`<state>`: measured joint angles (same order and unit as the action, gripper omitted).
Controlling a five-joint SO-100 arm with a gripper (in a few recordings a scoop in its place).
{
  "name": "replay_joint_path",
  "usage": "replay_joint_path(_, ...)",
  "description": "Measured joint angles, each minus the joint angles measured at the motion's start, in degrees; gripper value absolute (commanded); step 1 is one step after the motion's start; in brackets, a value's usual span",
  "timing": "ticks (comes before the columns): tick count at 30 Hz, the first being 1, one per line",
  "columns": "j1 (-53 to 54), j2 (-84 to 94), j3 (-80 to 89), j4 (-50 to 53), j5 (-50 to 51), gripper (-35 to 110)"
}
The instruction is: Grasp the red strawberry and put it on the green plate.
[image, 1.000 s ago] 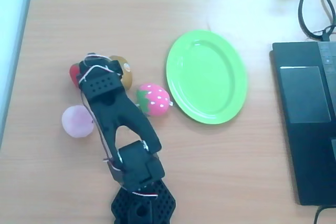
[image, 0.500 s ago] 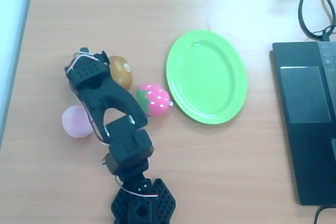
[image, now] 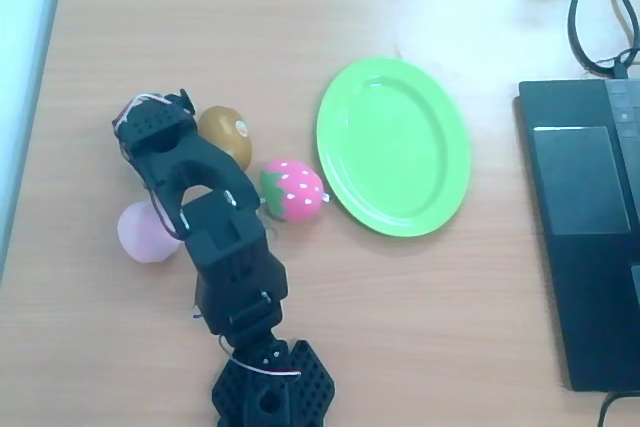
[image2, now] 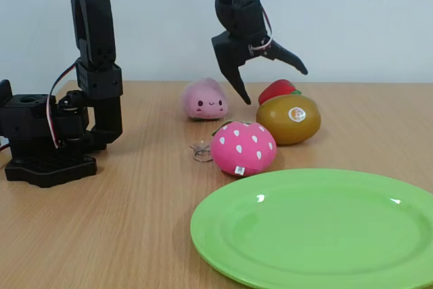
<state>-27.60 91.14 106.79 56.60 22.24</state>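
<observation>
Robot hand hangs empty above the fruit, red strawberry not yet taken.

From the overhead view, the black arm reaches toward the desk's left side, its hand point(image: 150, 127) covering the spot beside the brown kiwi point(image: 226, 135); the pink white-dotted strawberry point(image: 293, 189) lies between the arm and the green plate point(image: 393, 145), which sits bare near the desk's middle, and a pale pink peach point(image: 145, 232) rests beside the arm. In the fixed view, the hand point(image2: 270, 79) hangs in the air with fingers spread wide and nothing between them, poised over the red strawberry point(image2: 278, 90), which stands on the desk behind the kiwi point(image2: 289, 118) and touching it, apparently lined up for a descent onto it.
</observation>
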Motion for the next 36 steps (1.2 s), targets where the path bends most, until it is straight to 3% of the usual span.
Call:
replay_joint_path(22, 0.44, -3.43, -0.53, -1.05, 0.44, 55)
replay_joint_path(33, 2.11, -6.24, -1.32, -7.38, 1.41, 32)
replay_joint_path(36, 3.08, -7.21, -1.41, -7.82, 1.41, 15)
